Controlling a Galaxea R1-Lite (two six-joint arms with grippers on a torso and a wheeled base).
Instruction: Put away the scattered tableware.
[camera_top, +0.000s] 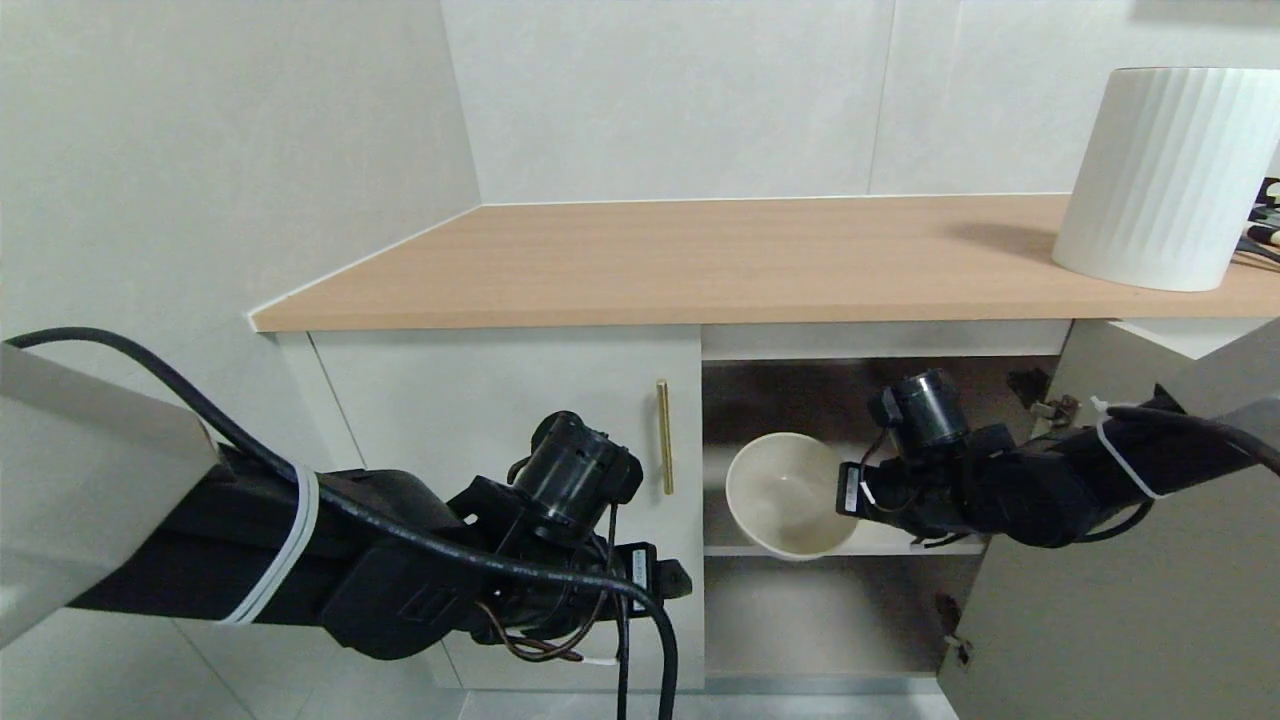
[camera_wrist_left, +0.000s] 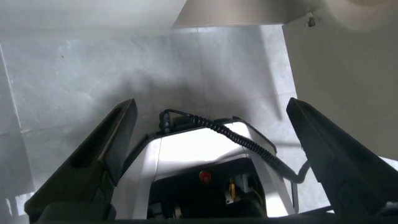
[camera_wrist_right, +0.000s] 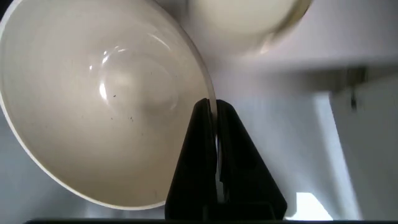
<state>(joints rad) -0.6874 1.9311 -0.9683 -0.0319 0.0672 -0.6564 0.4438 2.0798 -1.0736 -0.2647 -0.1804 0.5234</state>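
A cream bowl (camera_top: 785, 495) hangs tilted on its side in front of the open cabinet's shelf (camera_top: 930, 548). My right gripper (camera_top: 848, 492) is shut on its rim. The right wrist view has the bowl (camera_wrist_right: 106, 93) close up, with the right gripper (camera_wrist_right: 216, 149) pinching the rim between both fingers. Beyond it sits another cream, rounded piece (camera_wrist_right: 245, 18). My left gripper (camera_top: 655, 578) is low in front of the closed left cabinet door. In the left wrist view the left gripper (camera_wrist_left: 211, 155) is open, its fingers (camera_wrist_left: 99, 155) spread wide around nothing.
The right cabinet door (camera_top: 1100, 600) stands swung open on the right. The left door has a gold handle (camera_top: 663, 435). A wooden counter (camera_top: 700, 260) tops the cabinet, with a tall white ribbed container (camera_top: 1165, 175) at its right end. Walls close the left and back.
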